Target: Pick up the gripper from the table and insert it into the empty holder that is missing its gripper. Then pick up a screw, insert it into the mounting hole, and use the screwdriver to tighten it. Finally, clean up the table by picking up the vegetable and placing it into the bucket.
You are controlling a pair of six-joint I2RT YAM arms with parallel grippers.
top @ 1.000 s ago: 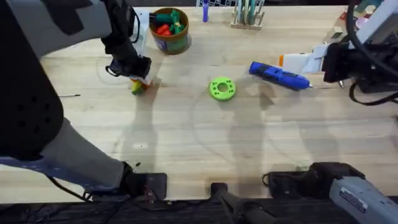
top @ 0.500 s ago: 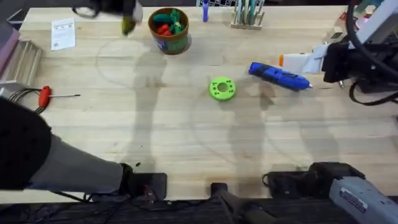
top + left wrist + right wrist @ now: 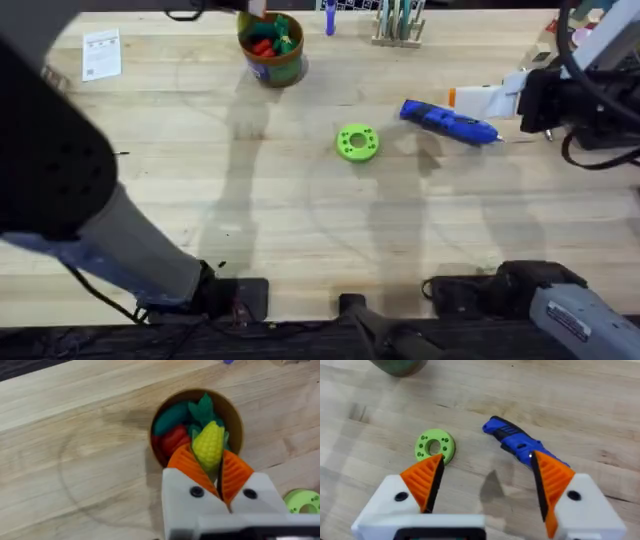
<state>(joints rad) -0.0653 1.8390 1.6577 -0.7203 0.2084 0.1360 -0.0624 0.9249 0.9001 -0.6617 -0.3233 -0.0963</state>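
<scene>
The yellow-green corn-like vegetable (image 3: 209, 445) is clamped between the orange pads (image 3: 187, 465) of my left gripper (image 3: 210, 462), directly above the brown bucket (image 3: 235, 417). Red and green toy vegetables lie inside the bucket. In the overhead view the left gripper (image 3: 250, 10) hovers at the far edge over the bucket (image 3: 272, 62). The blue screwdriver (image 3: 448, 121) lies on the table right of centre. My right gripper (image 3: 487, 462) is open above the screwdriver (image 3: 520, 446), with nothing between its fingers. The small orange gripper piece, the holder and the screw are out of view.
A green disc with holes (image 3: 357, 141) lies mid-table, also seen as the green disc (image 3: 435, 446) from the right wrist. A paper card (image 3: 102, 52) lies at the far left. A wooden tool rack (image 3: 398, 25) stands at the back. My left arm looms large over the left side.
My left gripper lifted the vegetable off the table left of the disc and carried it back and right, over the bucket. The right arm has not moved.
</scene>
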